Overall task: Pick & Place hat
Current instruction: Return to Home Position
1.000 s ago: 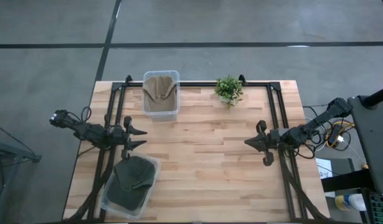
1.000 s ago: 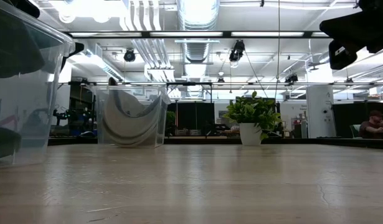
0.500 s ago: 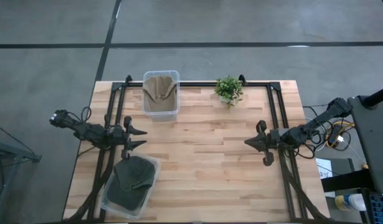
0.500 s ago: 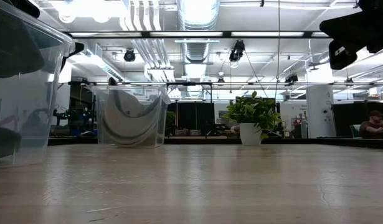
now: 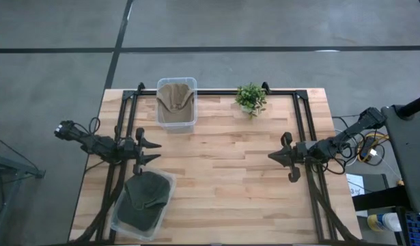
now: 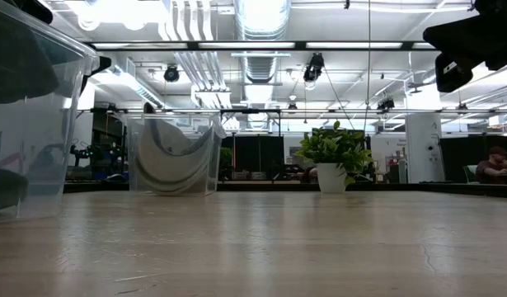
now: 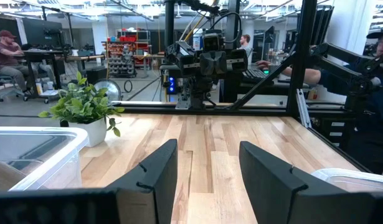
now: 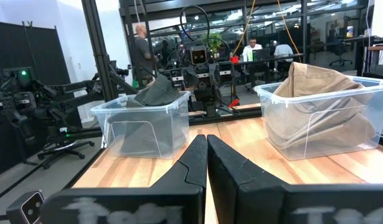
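Left gripper [image 5: 158, 151] hovers over the table [image 5: 230, 195], fingers spread and empty. Just beside it, toward the near edge, the black cap [image 5: 143, 196] lies in a clear bin [image 5: 118, 223]. Right gripper [image 5: 270, 156] hangs opposite, well apart, fingers pressed together on nothing. Beyond both, at the far edge, the brown cap [image 5: 174, 100] fills a second bin [image 5: 192, 124], with a plant [image 5: 250, 98] near it.
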